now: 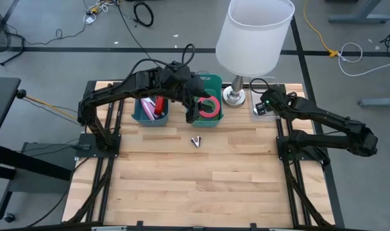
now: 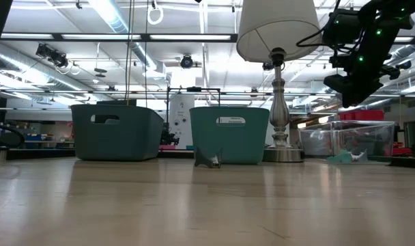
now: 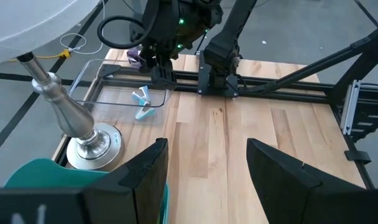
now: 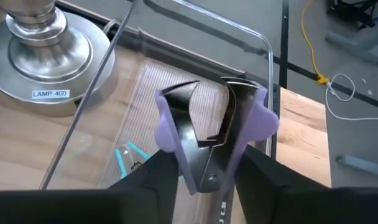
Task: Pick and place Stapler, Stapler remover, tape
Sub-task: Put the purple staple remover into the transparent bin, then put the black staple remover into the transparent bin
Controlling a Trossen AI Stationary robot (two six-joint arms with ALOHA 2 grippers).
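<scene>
My right gripper [image 4: 204,177] is shut on a purple-handled stapler remover [image 4: 207,127] above the clear tray [image 1: 267,110] right of the lamp; it also shows in the high view [image 1: 265,102]. A teal stapler remover lies on the tray's floor. Another stapler remover [image 1: 195,140] lies on the bare wood in front of the bins. A red tape roll [image 1: 209,107] lies in the right teal bin [image 1: 215,119]. A red thing, apparently the stapler [image 1: 159,106], lies in the left teal bin [image 1: 144,117]. My left gripper [image 3: 207,168] hangs open over the right bin. My right gripper pinches the stapler remover by the outer sides of its two purple grips [image 4: 169,144] between its two fingers. The fingers slant down from above toward the tray. The remover's metal claws [image 4: 229,93] point away from the gripper, and it hangs clear of the tray.
The lamp's metal base [image 1: 234,96] stands between the right bin and the tray, its white shade [image 1: 254,33] overhanging both. Bare wood [image 1: 195,186] fills the table's near half. Black frame rails [image 3: 263,87] run along the table's side.
</scene>
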